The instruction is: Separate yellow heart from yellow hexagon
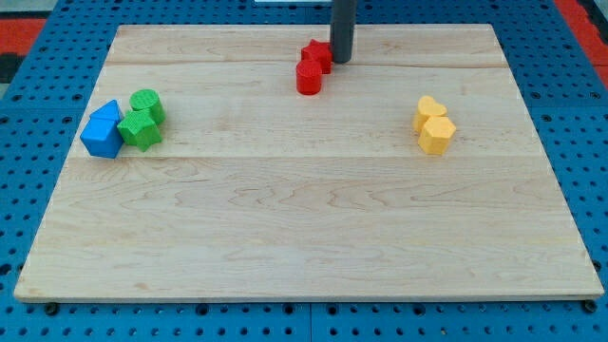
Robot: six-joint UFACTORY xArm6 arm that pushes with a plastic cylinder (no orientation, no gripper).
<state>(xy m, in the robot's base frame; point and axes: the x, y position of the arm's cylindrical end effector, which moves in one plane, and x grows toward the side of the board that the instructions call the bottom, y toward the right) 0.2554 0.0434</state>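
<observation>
Right now the yellow heart-shaped block [429,110] and the yellow hexagon-shaped block [438,136] sit pressed together on the view's right half of the pale wooden board [304,237], the heart toward the view's top and the hexagon just below it, touching. Which of the two is truly the heart is hard to settle from this angle; I go by the notched upper outline.

My tip [341,61] is well apart from that pair, up near the view's top edge of the board, around the middle. It stands just to the view's right of a red star-like block [316,55], touching it or nearly so. A second red block, a short cylinder [309,79], rests against the star on its lower side.

As for a pincer, the arm carries none: it ends in a plain dark rod, so nothing is held.

Far off on the view's left, two blue blocks, a cube and a triangle, touch two green blocks [143,118], whose shapes I cannot make out clearly. Round the board lies a blue perforated table surface [28,190].
</observation>
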